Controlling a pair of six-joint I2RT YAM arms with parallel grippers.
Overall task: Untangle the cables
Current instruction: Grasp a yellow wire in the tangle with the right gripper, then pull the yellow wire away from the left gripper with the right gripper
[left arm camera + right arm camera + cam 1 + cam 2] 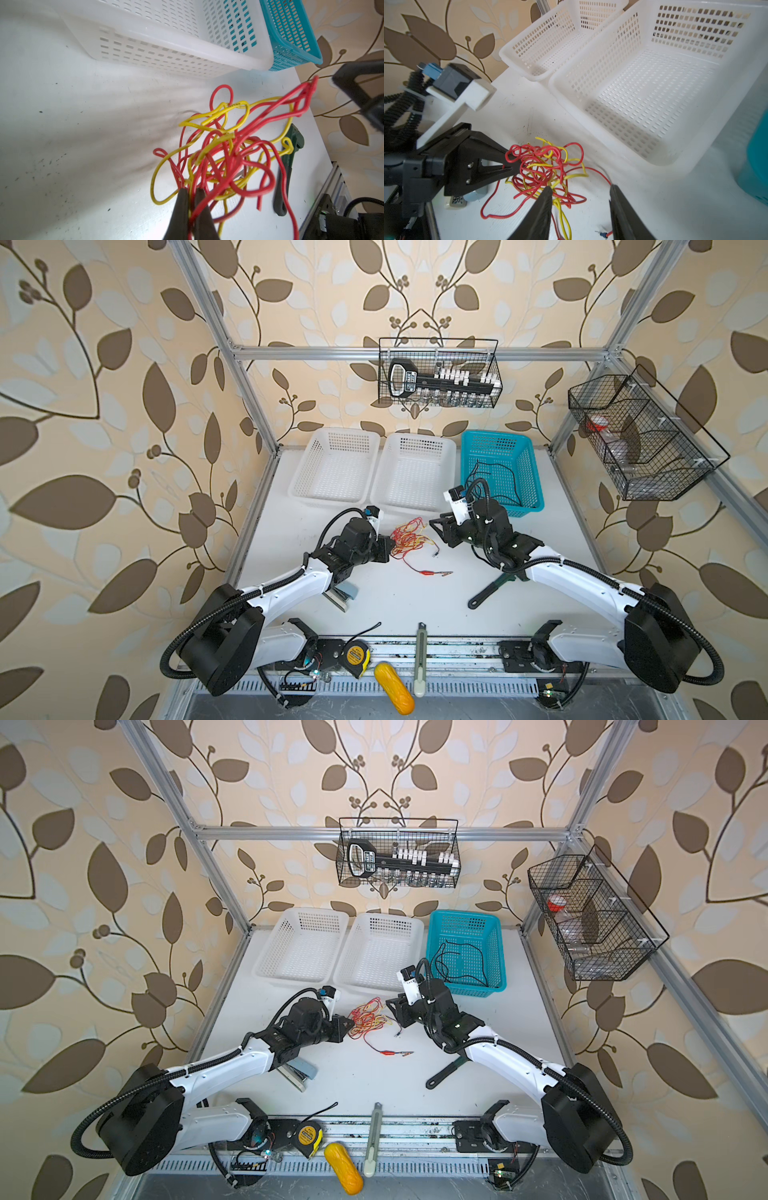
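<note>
1. The tangle of thin red and yellow cables (409,540) lies on the white table (395,605) at mid-frame in both top views, between the arms and below the white perforated plastic baskets (417,438).
2. The left end effector (191,194) is closed on strands at the tangle's edge, seemingly so that the bundle is anchored.
3. The right end effector (580,187) is held partly open just beside the tangle with nothing clamped, apparently so that a strand can be picked.
4. A thin black cable (513,485) lies apart in the teal plastic basket (496,434), upper right.

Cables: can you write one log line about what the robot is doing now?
left gripper: shut on red-yellow cables | right gripper: open, gripping nothing | black cable: in blue basket
</note>
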